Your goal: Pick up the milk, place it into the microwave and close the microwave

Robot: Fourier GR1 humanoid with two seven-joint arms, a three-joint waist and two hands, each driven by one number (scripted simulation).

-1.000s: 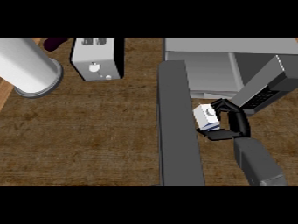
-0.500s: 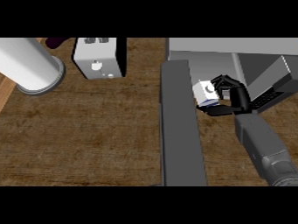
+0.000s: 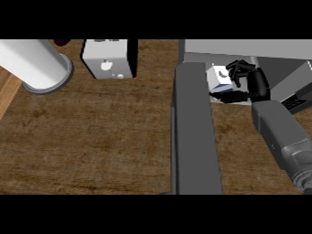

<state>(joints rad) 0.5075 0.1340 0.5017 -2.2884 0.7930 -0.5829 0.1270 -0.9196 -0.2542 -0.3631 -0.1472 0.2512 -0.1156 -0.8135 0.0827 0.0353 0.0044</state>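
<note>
Right hand fingers wrapped round milk carton, sitting at microwave opening, just past open door. Toaster near counter's back edge.

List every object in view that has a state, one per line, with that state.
milk carton: upright, held at the microwave's opening
right hand: fingers curled round the milk carton
microwave: open
microwave door: swung out toward the viewer
toaster: standing on the counter, slots not visible
</note>
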